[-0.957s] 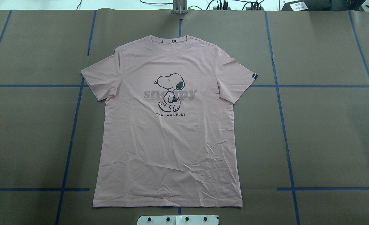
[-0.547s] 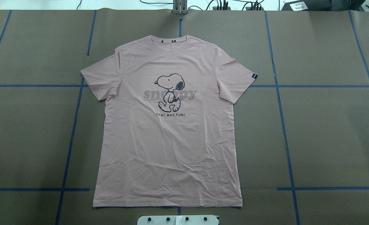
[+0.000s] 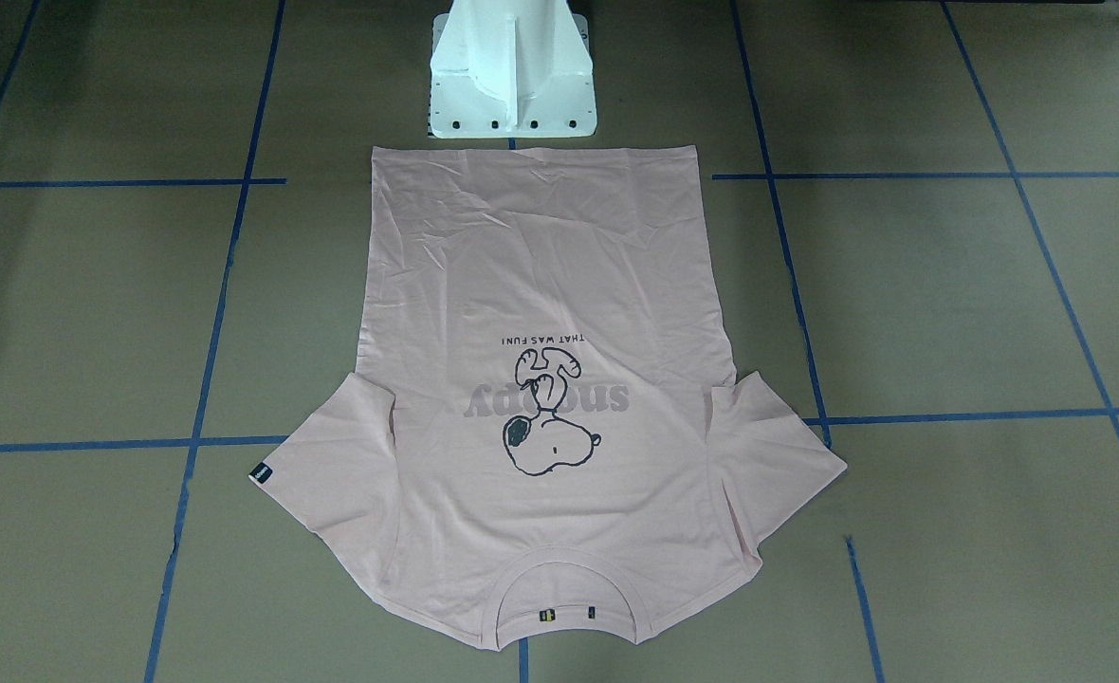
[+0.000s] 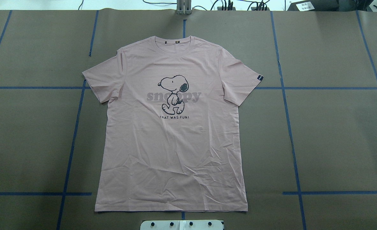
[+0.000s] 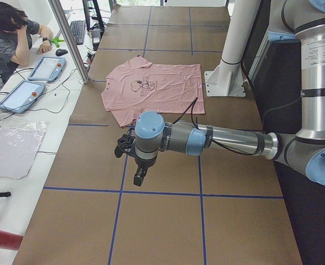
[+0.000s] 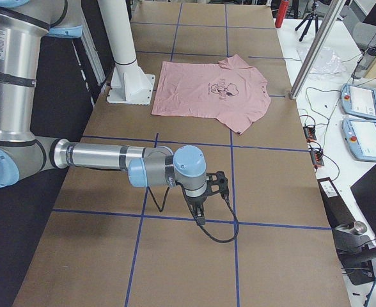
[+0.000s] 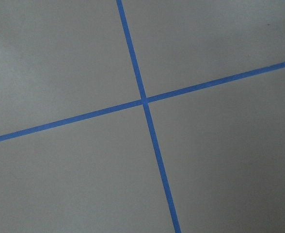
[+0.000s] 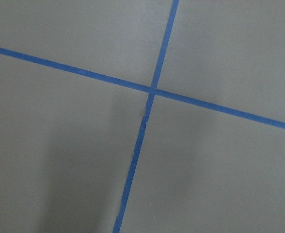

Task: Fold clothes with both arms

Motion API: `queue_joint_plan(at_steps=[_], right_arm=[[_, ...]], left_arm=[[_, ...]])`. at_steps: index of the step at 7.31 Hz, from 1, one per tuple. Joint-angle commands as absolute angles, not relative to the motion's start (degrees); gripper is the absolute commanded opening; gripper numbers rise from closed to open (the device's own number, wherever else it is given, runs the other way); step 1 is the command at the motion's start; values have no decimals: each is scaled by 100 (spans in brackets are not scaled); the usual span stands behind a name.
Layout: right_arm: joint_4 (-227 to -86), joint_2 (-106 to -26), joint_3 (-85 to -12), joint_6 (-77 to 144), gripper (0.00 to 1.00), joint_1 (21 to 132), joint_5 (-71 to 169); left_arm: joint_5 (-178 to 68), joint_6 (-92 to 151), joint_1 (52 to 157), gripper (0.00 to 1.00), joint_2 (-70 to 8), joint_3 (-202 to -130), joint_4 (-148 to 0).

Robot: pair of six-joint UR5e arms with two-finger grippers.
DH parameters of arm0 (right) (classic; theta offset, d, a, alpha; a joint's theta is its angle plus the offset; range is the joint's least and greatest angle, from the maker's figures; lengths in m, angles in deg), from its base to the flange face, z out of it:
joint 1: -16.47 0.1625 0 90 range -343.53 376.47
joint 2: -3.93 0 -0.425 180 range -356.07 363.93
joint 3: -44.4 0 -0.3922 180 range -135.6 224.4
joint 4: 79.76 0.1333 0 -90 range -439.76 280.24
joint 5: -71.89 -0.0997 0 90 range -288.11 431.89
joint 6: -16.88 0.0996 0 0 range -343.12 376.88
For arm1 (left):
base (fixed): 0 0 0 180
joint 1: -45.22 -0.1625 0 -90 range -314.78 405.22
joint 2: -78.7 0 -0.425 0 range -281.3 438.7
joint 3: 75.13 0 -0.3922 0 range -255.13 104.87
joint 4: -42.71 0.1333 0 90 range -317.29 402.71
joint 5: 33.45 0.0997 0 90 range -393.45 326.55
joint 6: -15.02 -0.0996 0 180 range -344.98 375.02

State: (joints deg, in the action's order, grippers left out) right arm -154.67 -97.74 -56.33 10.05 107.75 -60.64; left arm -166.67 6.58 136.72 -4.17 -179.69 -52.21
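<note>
on the table, brown covering marked with a blue tape grid; items by size:

1. t-shirt. pale pink, short-sleeved. lies flat and print-up at the table's middle, hem toward the white pedestal, collar at the far side. light creasing over the lower half. judged light, soft and limp: it will sag from any pinch and drag on the covering, and a single layer may peel away from the one beneath. not fragile.

2. left arm and right arm. each reaches out well above bare table at its own end, well apart from the garment.

3. sleeves, two, spread outward: left, right. judged the first flaps to fold inward.

4. dog print with grey lettering, mid-chest. possibly slightly stiffer than plain cloth; best kept off a fold line.

5. left gripper and right gripper. pointing down above tape crossings, holding nothing. spread or pressed together: cannot tell, since only the side views show them and the wrist views show only table.

6. sleeve tag, black, on the right sleeve's edge.

suggested holds: shoulder seam and hem corner of one side, one per claw, pinching both layers together at the edge.
</note>
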Motion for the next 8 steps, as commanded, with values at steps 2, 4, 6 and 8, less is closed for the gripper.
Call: queue_joint_plan(at_steps=[2,4,6,8], right_arm=[[-14990,-9646,-5440,1238,100,10770,-6118],[-14963,-9557,-5290,1239,100,10779,-6650],[-14945,-9077,-5291,1849,100,10770,-6698],[-14919,-8391,-5316,3447,100,10228,-6646]], left_arm=[[-16661,667,13672,100,-549,-17999,-6481],[-16652,676,13663,100,-1056,-17746,-8157],[-16817,1111,13489,100,-1743,-17035,-8437],[-16863,1919,13094,100,-1860,-17014,-8936]])
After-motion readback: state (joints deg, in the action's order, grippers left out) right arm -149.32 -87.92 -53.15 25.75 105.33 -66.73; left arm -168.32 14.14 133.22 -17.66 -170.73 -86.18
